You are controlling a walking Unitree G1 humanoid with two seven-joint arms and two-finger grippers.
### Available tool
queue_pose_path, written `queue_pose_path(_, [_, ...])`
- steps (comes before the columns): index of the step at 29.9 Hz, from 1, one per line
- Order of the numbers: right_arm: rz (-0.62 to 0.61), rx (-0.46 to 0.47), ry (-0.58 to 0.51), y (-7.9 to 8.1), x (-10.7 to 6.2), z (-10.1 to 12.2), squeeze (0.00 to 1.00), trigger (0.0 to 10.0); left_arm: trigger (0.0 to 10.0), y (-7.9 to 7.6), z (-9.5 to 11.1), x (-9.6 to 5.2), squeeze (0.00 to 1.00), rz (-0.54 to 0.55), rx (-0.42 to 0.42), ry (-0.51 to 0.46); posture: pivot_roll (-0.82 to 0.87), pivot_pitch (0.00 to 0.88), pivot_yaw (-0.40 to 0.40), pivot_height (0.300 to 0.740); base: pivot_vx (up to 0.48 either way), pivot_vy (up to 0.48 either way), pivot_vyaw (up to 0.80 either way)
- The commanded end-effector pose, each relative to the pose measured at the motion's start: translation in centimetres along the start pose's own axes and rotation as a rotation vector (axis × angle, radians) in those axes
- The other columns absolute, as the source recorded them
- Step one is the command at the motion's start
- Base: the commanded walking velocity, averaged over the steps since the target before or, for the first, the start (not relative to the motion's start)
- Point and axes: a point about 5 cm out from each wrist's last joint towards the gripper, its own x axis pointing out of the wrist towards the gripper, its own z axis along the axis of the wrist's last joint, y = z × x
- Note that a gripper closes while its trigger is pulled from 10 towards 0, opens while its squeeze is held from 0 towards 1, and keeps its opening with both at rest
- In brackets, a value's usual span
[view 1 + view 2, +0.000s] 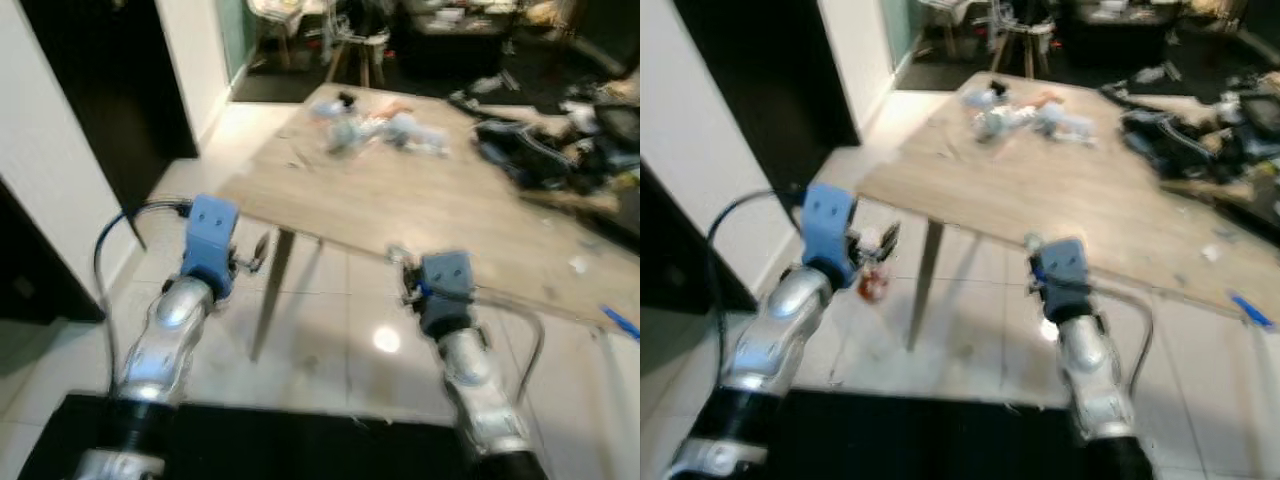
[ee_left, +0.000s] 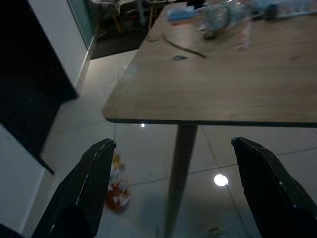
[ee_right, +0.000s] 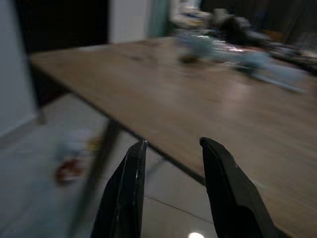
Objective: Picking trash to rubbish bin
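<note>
The crumpled red-and-white trash (image 1: 872, 283) is lying on the floor, left of the table leg (image 1: 923, 285). The left gripper (image 2: 171, 191) is hovering wide open and empty above it. The right gripper (image 3: 171, 196) is hanging at the wooden table (image 1: 420, 200) edge, fingers parted, empty.

A small crumpled piece of trash (image 2: 116, 191), red, orange and white, lies on the pale tiled floor (image 2: 148, 158) beside the counter's leg (image 2: 179, 173), under its near corner.
</note>
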Motion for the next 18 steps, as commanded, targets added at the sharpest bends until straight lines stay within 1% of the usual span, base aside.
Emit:
queue_pose_path(1, [-0.005,0.007,-0.012,-0.73,-0.43,-0.01,0.0,10.0,10.0,-0.51,-0.35,0.02,0.0,-0.017,0.001,0.017,-0.02,0.102,0.056,0.74,0.379,0.0,0.0])
queue_pose_path(6, [-0.004,0.016,-0.002,-0.56,-0.45,-0.15,0.0,10.0,10.0,-0.51,-0.38,-0.04,0.0,-0.017,-0.002,0.017,-0.01,0.103,0.056,0.74,0.377,0.0,0.0])
queue_pose_path(13, [-0.066,-0.015,0.018,-0.97,-0.7,-0.39,0.0,10.0,10.0,-0.83,-0.41,-0.13,0.0,-0.042,-0.01,0.013,-0.02,0.105,0.059,0.74,0.358,0.0,0.0])
queue_pose_path(14, [-0.078,-0.02,0.014,-1.1,-0.72,-0.33,0.0,10.0,10.0,-1.04,-0.25,-0.11,0.0,-0.054,-0.029,-0.002,-0.02,0.109,0.058,0.74,0.0,0.0,0.0])
queue_pose_path(16, [-0.081,-0.019,0.012,-1.13,-0.72,-0.3,0.0,10.0,10.0,-1.12,-0.18,-0.1,0.0,-0.058,-0.04,-0.01,-0.02,0.109,0.058,0.74,0.0,0.0,0.0])
queue_pose_path(18, [-0.087,-0.011,-0.006,-1.03,-0.78,0.09,0.0,10.0,10.0,-1.28,0.03,-0.02,0.0,-0.074,-0.026,-0.015,-0.02,0.11,0.057,0.74,0.0,0.0,0.0])
